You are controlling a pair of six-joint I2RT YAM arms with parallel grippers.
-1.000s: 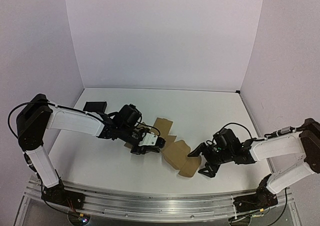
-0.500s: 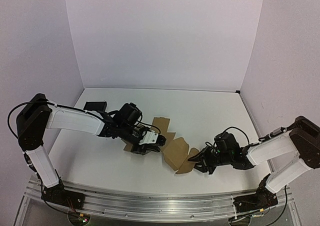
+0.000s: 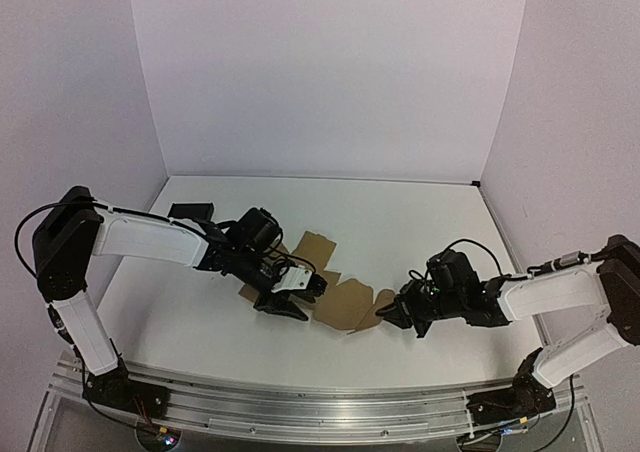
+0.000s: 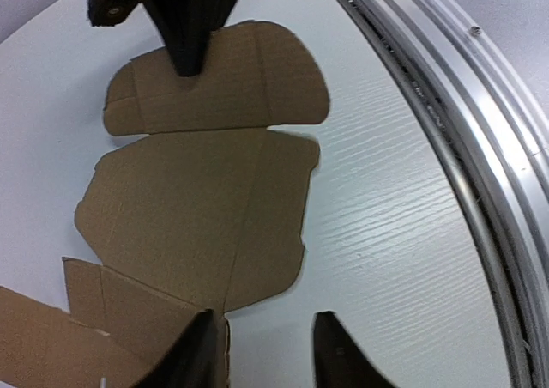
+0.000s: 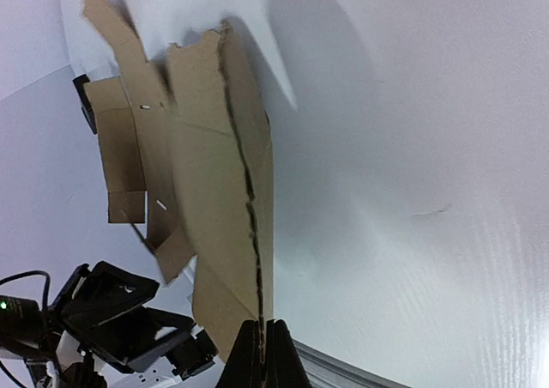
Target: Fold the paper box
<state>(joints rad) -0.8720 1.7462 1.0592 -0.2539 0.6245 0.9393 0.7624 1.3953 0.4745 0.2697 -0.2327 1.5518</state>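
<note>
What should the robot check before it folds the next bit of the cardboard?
1. Right gripper pinches the paper box: ok, it is shut on the edge of a flap.
2. Left gripper has let go: ok, its jaws stand open at the sheet's other end.
3. Left fingers clear of the sheet: cannot tell, one finger sits right at the cardboard's edge.
4. Whole sheet is on the table: no, its right end is lifted.
5. Small black block is out of the way: ok, it lies far back behind the left arm.
6. The pinched flap bends along its crease: cannot tell.
</note>
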